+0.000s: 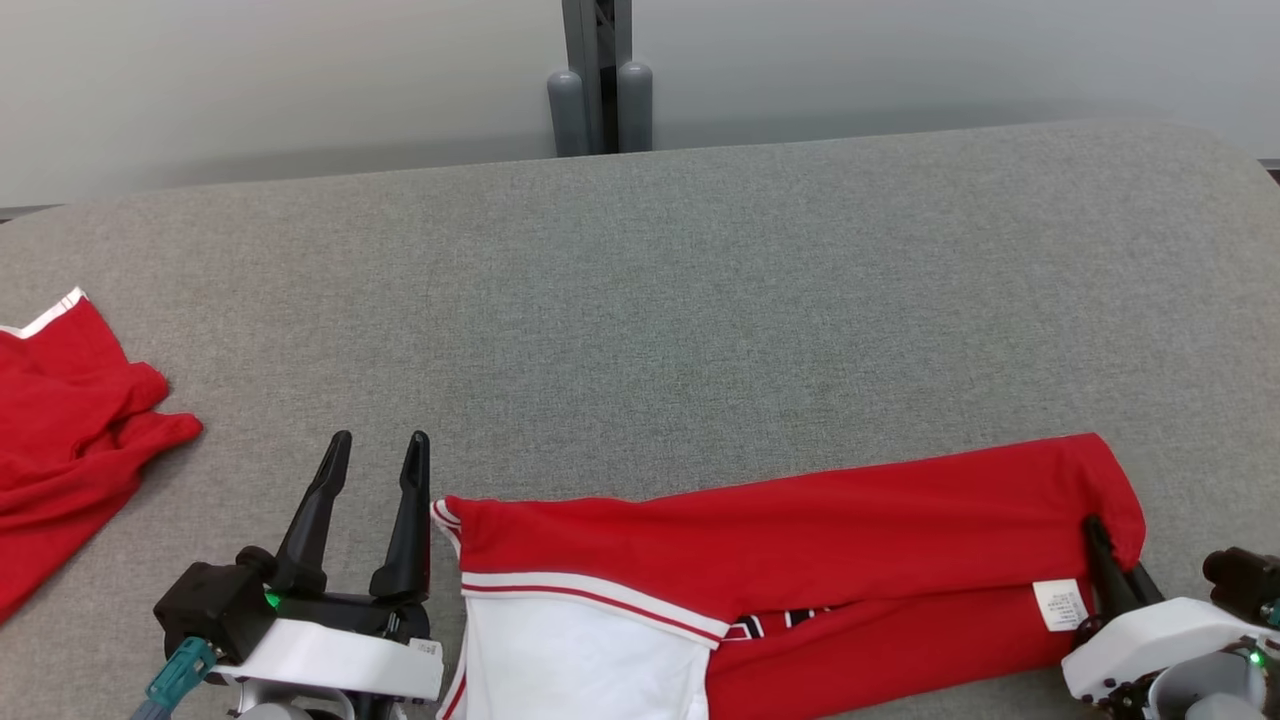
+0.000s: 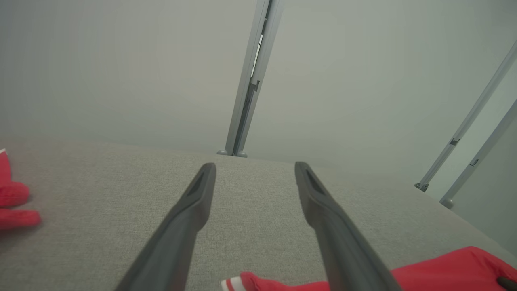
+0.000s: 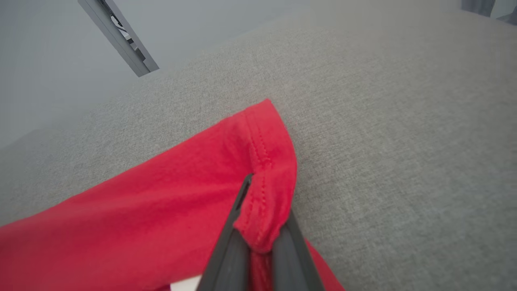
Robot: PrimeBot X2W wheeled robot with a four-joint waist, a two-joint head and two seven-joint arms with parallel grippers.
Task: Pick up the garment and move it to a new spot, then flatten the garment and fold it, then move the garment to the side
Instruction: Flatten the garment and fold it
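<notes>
A red and white garment [image 1: 800,540] lies folded lengthwise along the near edge of the grey table [image 1: 640,300]. My right gripper [image 1: 1100,545] is shut on its right hemmed corner, and the right wrist view shows that red hem [image 3: 266,190] pinched between the fingers [image 3: 230,238]. A white care label [image 1: 1060,605] sits beside that grip. My left gripper [image 1: 380,455] stands open just left of the garment's white-striped left end [image 1: 448,515], not touching it. Between its two fingers [image 2: 190,210] in the left wrist view is bare table, with the garment's end [image 2: 250,283] at the bottom edge.
A second red cloth [image 1: 70,430] with white trim lies bunched at the table's left edge. A grey upright post [image 1: 598,75] stands behind the table's far edge against a pale wall. Bare grey surface spreads across the table's middle and far side.
</notes>
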